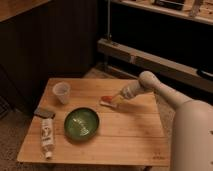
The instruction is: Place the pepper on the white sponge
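Lying near the left edge of the wooden surface (131,131) is a dark grey pad (44,112). Just in front of it, a white tube (47,136) lies flat, with its cap pointing to the front edge. A little further back stands a pale cup (61,92), upright. Next comes a green bowl (81,123), near the middle, close to the tube but not touching it. To the right of the bowl and further back lies the white sponge (108,104), flat on the wood. The pepper (105,98) shows as a small red-orange spot right on top of the sponge, and it looks to be touching it. The claw (116,99) is just beside the pepper, on its right, low over the sponge. One cannot tell whether the claw is grasping the pepper or is loose. The pale arm (150,85) reaches in from the right. The robot's big pale body (192,135) fills the right corner.
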Controlling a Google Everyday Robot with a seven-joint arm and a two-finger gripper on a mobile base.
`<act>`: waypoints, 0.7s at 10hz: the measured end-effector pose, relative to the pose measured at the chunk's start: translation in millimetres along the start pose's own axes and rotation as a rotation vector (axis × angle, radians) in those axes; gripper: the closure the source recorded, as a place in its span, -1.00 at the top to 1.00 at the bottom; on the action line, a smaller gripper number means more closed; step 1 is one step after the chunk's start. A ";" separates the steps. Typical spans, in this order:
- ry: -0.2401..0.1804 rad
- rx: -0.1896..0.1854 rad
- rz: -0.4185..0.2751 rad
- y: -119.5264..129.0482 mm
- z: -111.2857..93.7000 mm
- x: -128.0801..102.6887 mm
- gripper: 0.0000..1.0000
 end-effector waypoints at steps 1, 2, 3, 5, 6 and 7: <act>-0.010 -0.020 0.008 1.4 2.7 1.5 -1.00; -0.018 -0.033 0.012 2.5 5.2 0.7 -1.00; -0.024 -0.037 0.015 2.6 5.3 0.3 -0.97; -0.036 -0.032 0.022 2.6 3.8 0.7 -0.60; -0.048 -0.026 0.023 1.1 2.0 0.0 -0.41; -0.061 -0.017 0.017 -0.5 -0.4 -0.6 -0.20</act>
